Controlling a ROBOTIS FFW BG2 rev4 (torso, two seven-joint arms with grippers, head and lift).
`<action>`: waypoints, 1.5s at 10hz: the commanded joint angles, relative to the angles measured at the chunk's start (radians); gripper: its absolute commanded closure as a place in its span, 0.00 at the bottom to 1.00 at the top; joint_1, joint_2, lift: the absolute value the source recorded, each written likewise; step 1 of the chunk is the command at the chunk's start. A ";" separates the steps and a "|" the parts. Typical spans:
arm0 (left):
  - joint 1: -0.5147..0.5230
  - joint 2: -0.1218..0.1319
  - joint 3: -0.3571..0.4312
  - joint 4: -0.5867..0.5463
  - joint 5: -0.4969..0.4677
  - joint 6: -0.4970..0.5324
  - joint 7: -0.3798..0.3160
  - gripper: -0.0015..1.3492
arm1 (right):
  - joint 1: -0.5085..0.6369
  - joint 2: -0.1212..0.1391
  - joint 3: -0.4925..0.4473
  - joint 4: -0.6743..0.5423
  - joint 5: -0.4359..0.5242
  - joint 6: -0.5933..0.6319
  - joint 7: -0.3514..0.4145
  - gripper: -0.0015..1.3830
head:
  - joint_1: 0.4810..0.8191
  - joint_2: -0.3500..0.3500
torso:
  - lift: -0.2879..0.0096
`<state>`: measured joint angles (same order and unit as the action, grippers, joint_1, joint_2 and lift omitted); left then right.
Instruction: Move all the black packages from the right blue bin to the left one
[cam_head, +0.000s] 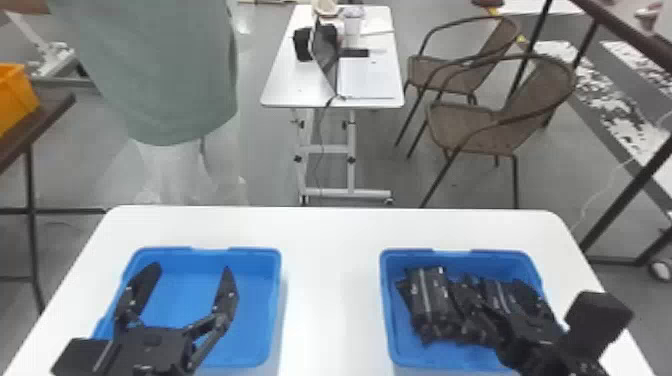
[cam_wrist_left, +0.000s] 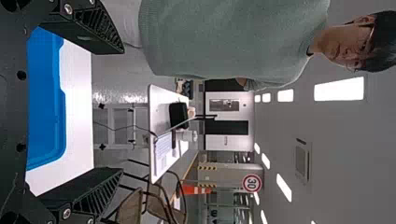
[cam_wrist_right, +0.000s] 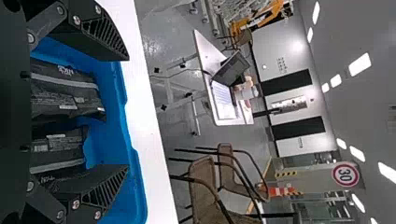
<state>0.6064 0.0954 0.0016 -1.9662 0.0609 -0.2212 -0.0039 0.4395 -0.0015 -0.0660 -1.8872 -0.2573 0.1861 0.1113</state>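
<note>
The black packages (cam_head: 432, 295) lie heaped in the right bin (cam_head: 387, 310), from its 10 o'clock corner across to 3 o'clock. Two of them face the right wrist camera: one package (cam_wrist_right: 67, 95) with a grey stripe, white lettering and a pale label, the other package (cam_wrist_right: 58, 147) with a barcode-like patch, small print and its own stripe. How many there are is hard to say, as they overlap and blend with the black arm.

The right end effector (cam_head: 495, 295) is over the packages with its fingers apart; whether they touch any package I can't tell. The left end effector (cam_head: 192, 270) is over the left bin (cam_head: 275, 310), fingers wide apart too, its arm covering the bin's 7 o'clock corner. The bins stand on the white bench (cam_head: 330, 230), the left at 9 o'clock, the right at 3.

Beyond the bench at 12 o'clock is a white table (cam_head: 280, 90) with a laptop (cam_head: 367, 77) and a cup (cam_head: 352, 22). At 1 o'clock are two wicker chairs (cam_head: 465, 125); at 10, an orange box (cam_head: 17, 95), cut off by the view's edge. Farther back, a round red-rimmed sign (cam_wrist_left: 252, 183) bears dark figures.
</note>
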 joint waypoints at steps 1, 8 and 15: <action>-0.008 0.003 0.000 0.004 0.005 -0.001 -0.010 0.09 | -0.079 0.002 0.000 0.086 -0.046 0.050 0.002 0.15 | 0.63 0.51 | 0.83; -0.022 0.006 0.000 0.018 0.020 -0.003 -0.024 0.09 | -0.245 0.002 0.002 0.252 -0.177 0.263 -0.105 0.18 | 0.63 0.54 | 0.83; -0.025 0.006 0.001 0.023 0.020 -0.001 -0.036 0.09 | -0.265 -0.008 0.031 0.290 -0.319 0.359 -0.193 0.71 | 0.63 0.59 | 0.83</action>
<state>0.5817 0.1012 0.0031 -1.9440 0.0813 -0.2224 -0.0390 0.1708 -0.0066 -0.0342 -1.5947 -0.5603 0.5427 -0.0811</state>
